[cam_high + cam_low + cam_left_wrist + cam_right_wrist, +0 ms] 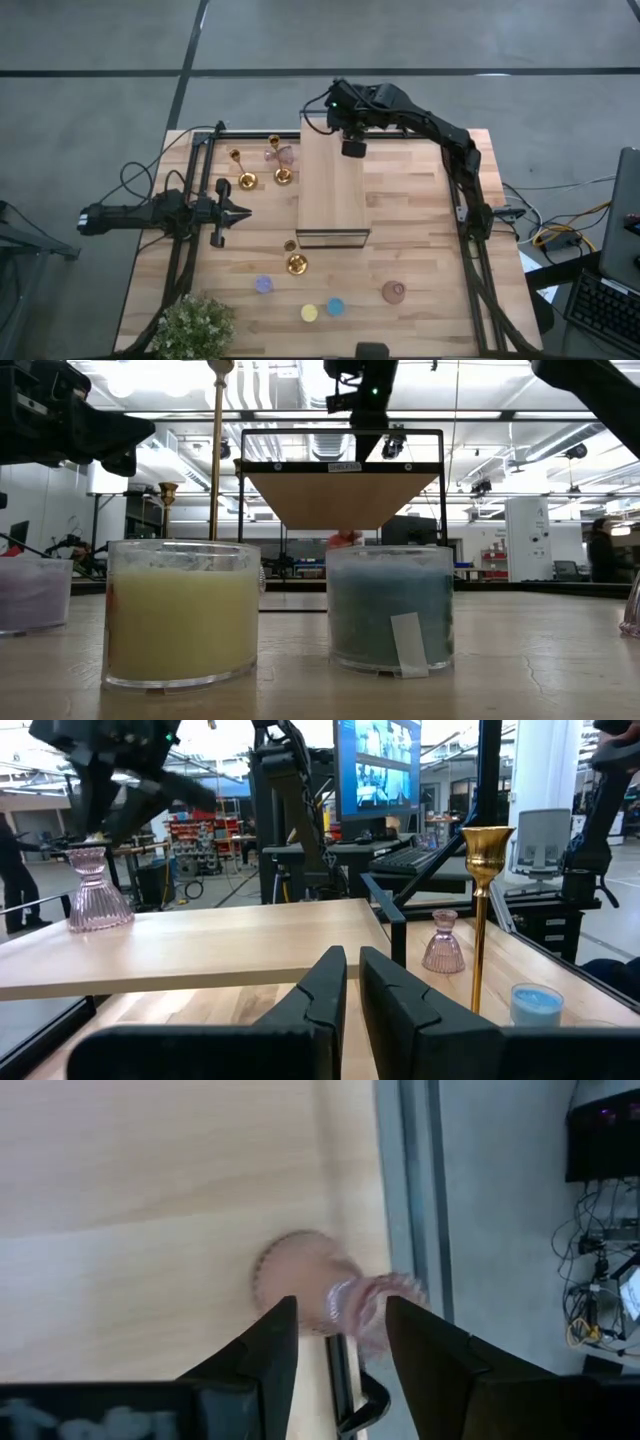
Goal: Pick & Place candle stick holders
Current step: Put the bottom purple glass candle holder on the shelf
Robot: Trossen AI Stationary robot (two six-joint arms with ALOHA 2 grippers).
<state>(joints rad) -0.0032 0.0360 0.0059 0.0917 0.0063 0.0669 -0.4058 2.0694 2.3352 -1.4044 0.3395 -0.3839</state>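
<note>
Hovering over the far end of the wood block (333, 185), at 12 o'clock on the table (420, 220): right gripper (338, 1342), fingers spread, released around a pink holder (320, 1292) standing on the block. Left gripper (240, 211), 9 o'clock, pinched nearly closed, empty. Gold holders (247, 180) at 11 o'clock.

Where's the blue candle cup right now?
High view: the blue cup sits near the table's front edge, right beside the yellow cup, below the wooden block.
</note>
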